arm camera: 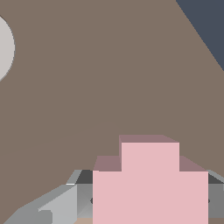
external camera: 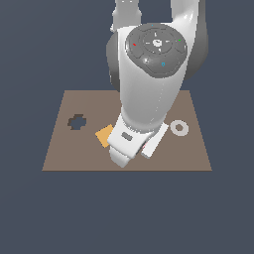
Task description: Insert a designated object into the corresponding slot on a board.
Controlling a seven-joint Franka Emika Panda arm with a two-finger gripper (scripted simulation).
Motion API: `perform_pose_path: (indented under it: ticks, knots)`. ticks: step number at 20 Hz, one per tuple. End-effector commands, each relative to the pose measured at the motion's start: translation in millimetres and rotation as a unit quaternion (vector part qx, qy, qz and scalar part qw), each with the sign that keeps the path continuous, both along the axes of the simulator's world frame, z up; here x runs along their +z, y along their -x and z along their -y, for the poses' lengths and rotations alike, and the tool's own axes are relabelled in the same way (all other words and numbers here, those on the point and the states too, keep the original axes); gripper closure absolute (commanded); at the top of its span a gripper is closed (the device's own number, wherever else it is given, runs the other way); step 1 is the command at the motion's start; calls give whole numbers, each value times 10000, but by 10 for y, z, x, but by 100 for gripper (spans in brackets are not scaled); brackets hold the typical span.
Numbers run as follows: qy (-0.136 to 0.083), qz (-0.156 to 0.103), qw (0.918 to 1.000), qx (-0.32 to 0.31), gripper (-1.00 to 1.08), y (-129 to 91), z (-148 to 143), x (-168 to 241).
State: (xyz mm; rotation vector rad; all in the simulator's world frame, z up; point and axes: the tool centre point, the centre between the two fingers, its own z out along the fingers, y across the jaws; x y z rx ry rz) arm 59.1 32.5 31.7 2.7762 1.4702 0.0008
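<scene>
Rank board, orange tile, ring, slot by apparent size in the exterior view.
1. board
2. orange tile, partly hidden by the arm
3-4. slot and ring look alike; no ranking.

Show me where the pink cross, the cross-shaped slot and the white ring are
pink cross [arm camera: 149,188]: wrist view, on its flat pale face.
slot [external camera: 77,121]: exterior view, in the middle of the dark cut-out.
ring [external camera: 179,127]: exterior view, on its white band, the exterior view's right side of the board.

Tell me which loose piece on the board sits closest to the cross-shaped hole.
The orange square tile, just to the exterior view's right of the hole. The white ring lies far across the board, beyond the arm.
</scene>
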Motion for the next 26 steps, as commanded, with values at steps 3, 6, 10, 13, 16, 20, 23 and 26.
perform_pose_path:
  ticks: [3,6,10,13,16,20,23,26]
  knots:
    - [0,4,9976,688,108,164,28,10]
    - [0,5,9925,1220,108,288,65,14]
    - [0,6,9801,1986,108,460,143,21]
    - [0,6,9671,2546,108,579,217,26]
    - [0,7,9513,3082,108,685,303,31]
    - [0,7,9266,3761,108,806,432,37]
    - [0,7,9055,4244,108,882,537,41]
    - [1,7,8824,4705,108,945,648,45]
